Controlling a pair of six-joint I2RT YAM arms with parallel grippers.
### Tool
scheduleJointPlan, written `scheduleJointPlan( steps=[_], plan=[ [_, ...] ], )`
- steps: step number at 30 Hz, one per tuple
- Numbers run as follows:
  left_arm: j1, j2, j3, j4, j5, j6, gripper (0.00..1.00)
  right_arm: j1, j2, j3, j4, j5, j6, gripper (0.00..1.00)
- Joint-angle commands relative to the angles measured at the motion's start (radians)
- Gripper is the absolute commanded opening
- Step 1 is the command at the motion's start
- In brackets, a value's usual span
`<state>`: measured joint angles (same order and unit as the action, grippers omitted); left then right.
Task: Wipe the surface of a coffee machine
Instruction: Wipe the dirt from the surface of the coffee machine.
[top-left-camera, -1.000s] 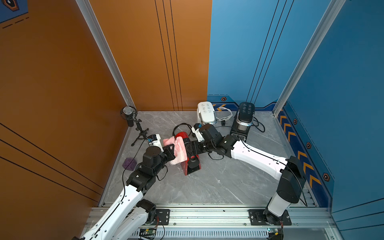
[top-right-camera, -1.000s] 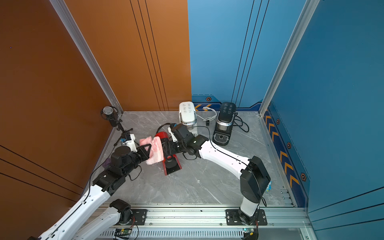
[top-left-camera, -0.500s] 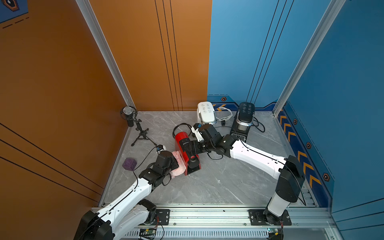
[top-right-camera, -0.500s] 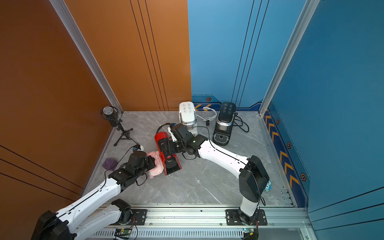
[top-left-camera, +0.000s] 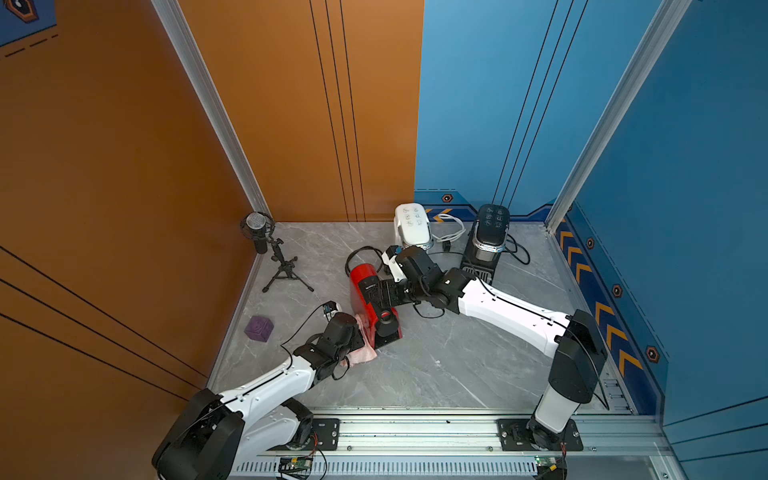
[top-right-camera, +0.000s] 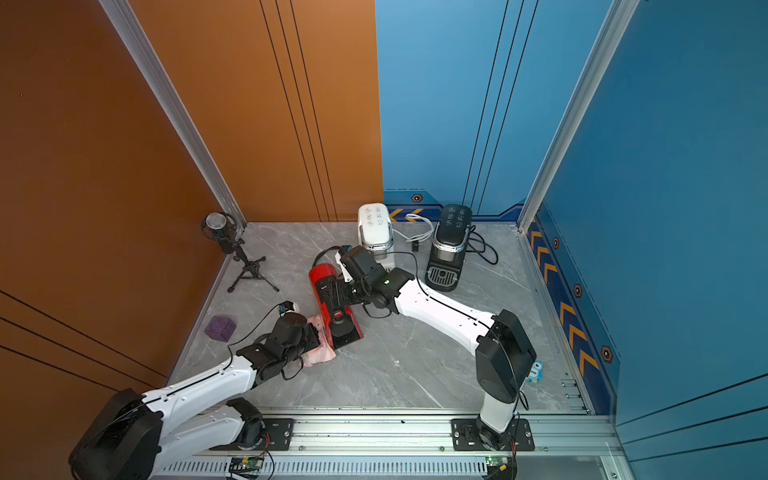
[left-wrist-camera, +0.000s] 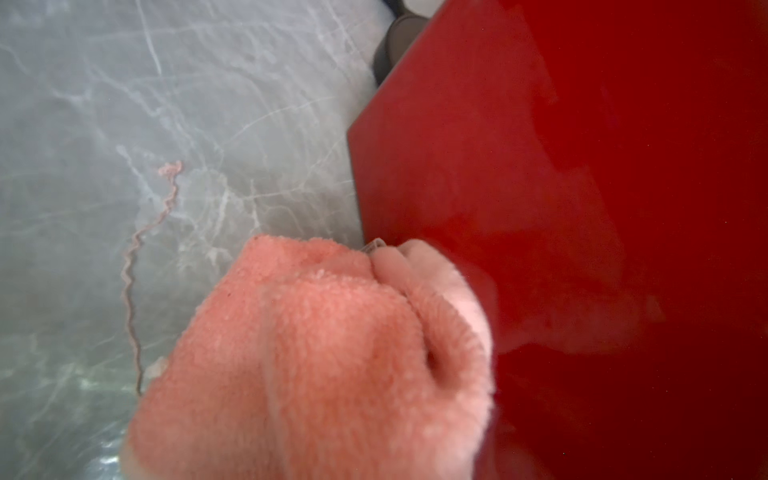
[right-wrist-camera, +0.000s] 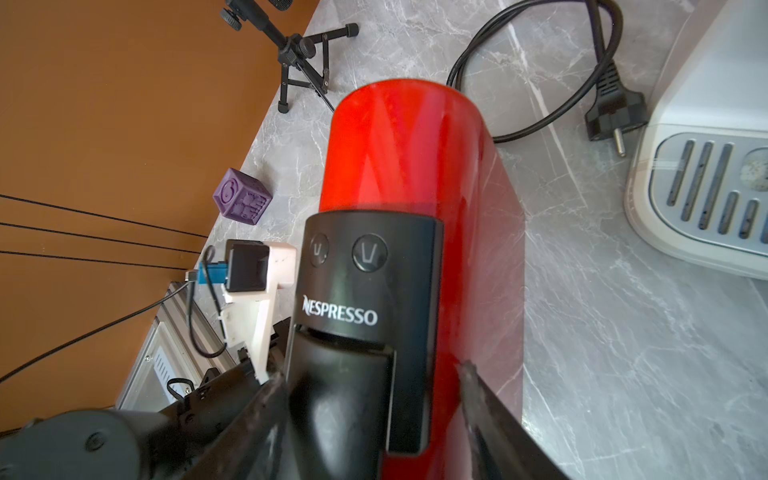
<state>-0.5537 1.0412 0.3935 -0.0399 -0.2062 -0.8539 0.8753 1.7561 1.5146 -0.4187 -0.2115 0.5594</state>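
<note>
Red gloss fills most of the left wrist view. It is the flat side of the red Nespresso machine (left-wrist-camera: 582, 208), with the pink cloth (left-wrist-camera: 316, 357) bunched against its lower edge. A loose pink thread (left-wrist-camera: 133, 270) trails over the grey marble tabletop (left-wrist-camera: 83, 104), too fine to make out in either top view. Only the right wrist view shows the brand lettering, the two cup buttons on the black head, and a black plug (right-wrist-camera: 611, 112) lying beside the white coffee machine (right-wrist-camera: 706, 166). In a top view a small blue figure (top-right-camera: 536, 371) shows just past the right arm's elbow; no wrist view catches it.

Both top views place the red machine mid-table between the two arms. The purple cube (top-left-camera: 258, 328) and the tripod microphone (top-left-camera: 266, 245) sit toward the orange wall.

The left gripper (top-left-camera: 358, 338) is pinched narrow on the cloth, which wraps its fingers and touches the machine's side near the base. The right gripper (right-wrist-camera: 370, 386) is spread wide, its fingers (right-wrist-camera: 471, 382) against either flank of the machine's front, holding it.
</note>
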Motion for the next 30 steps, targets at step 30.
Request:
scheduleJointPlan(
  steps=[30],
  plan=[
    [0.453, -0.188, 0.614, -0.398, 0.590, 0.181, 0.00, -0.041, -0.269, -0.034, -0.070, -0.209, 0.010, 0.76]
  ],
)
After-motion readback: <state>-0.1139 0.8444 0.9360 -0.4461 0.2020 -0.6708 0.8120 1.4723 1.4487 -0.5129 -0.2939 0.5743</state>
